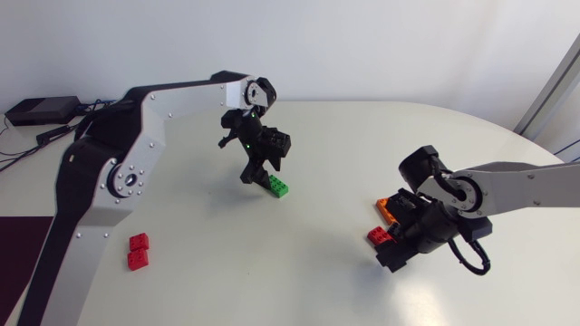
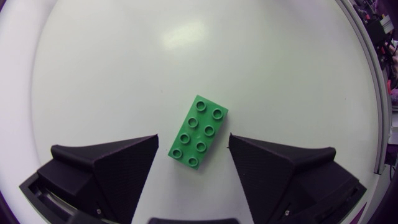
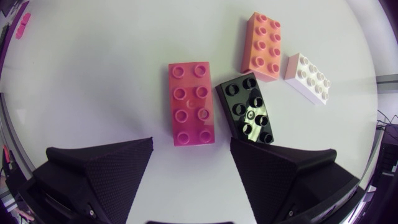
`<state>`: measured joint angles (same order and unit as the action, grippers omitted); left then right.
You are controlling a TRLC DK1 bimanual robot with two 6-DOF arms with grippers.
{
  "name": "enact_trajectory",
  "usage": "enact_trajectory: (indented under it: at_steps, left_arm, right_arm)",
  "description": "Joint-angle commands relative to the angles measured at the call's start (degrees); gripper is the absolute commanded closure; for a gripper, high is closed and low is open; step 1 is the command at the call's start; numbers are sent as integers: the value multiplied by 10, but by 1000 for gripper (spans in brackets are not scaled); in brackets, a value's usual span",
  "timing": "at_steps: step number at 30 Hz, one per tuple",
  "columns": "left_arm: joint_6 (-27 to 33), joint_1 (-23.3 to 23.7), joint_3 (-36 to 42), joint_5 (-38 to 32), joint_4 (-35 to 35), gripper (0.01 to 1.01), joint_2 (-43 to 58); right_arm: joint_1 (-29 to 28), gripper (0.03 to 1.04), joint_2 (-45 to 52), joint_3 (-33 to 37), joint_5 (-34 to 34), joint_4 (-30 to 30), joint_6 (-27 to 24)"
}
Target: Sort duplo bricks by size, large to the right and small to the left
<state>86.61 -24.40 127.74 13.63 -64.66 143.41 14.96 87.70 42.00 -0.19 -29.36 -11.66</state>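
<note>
One long green brick (image 2: 198,131) lies mid-table between the spread fingers of the left gripper (image 2: 193,158), touching neither; the right gripper (image 3: 191,163), also spread, hovers over four long bricks on the table's right side: one pink brick (image 3: 191,103), one black brick (image 3: 249,107), one orange brick (image 3: 263,46), one white brick (image 3: 306,78); two small red bricks (image 1: 138,242) sit together at the left.

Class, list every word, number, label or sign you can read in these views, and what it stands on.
None can be read. The green brick, pink brick, black brick, orange brick and white brick show plain studs; any embossing on them is too small to read.
</note>
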Motion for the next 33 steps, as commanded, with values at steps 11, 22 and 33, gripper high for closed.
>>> enact_trajectory:
  at_steps: [11,22,33]
  left_arm:
    - [48,-22,11,-10,-11,492,35]
    - [32,-15,-86,-10,8,1005,-23]
    - [-108,-53,-321,98,201,1005,-250]
  right_arm:
    - [-25,169,9,-7,-9,7,-30]
    - [-27,169,-10,-11,-17,6,-30]
    - [-48,167,-125,5,-144,-34,23]
